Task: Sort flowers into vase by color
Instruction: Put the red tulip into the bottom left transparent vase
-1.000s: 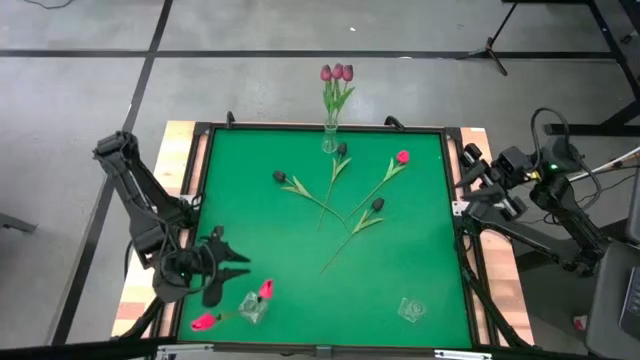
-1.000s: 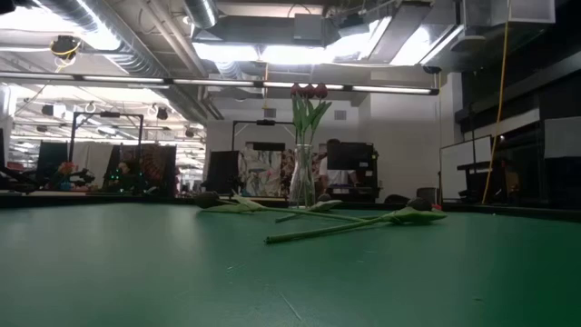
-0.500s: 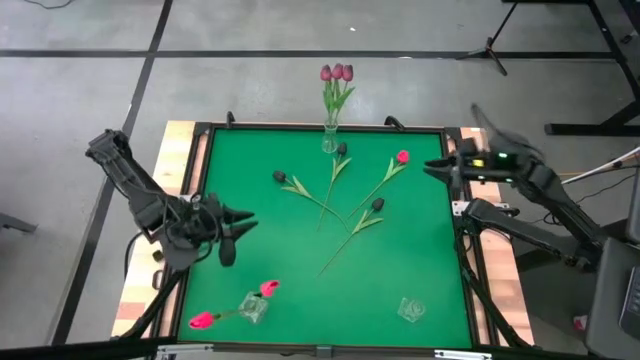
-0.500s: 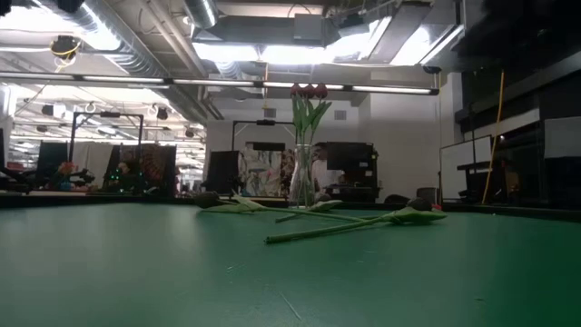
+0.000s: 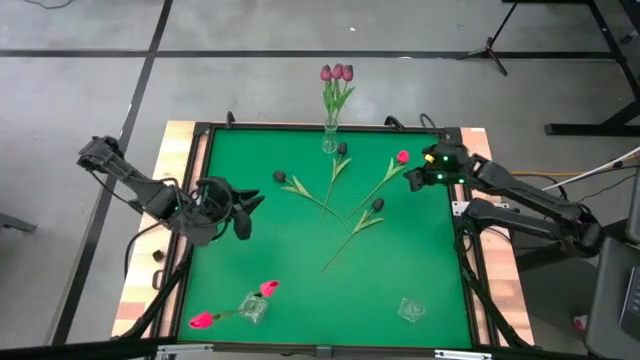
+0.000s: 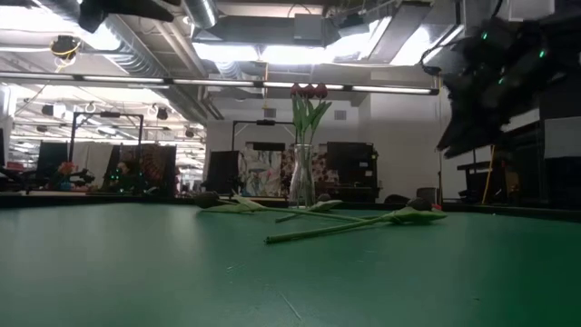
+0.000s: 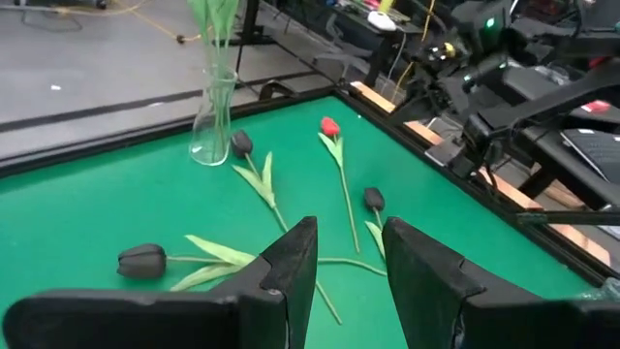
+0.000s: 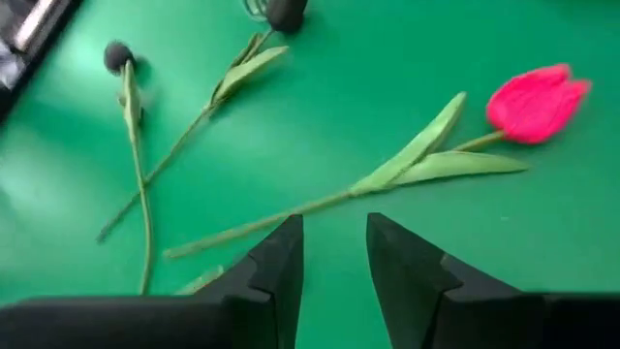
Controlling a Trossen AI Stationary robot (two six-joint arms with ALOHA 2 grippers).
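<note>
Three near-black tulips and one pink-red tulip lie flat mid-table with their stems crossing. A glass vase at the far edge holds three mauve tulips. Another vase near the left corner holds two pink-red tulips. My left gripper hovers open over the table's left side, pointing at the lying flowers. My right gripper is open well above the table, beside the lying pink-red tulip's head.
An empty glass vase stands near the right near corner. A black frame borders the green mat. In the low view the right gripper hangs above the flowers. Bare mat lies between the flowers and the near vases.
My left gripper has risen from beside the near-left vase and moved toward the far edge and the table's middle. My right arm has swung in from beyond the right edge, over the table, down toward the lying pink-red tulip. No flower has moved.
</note>
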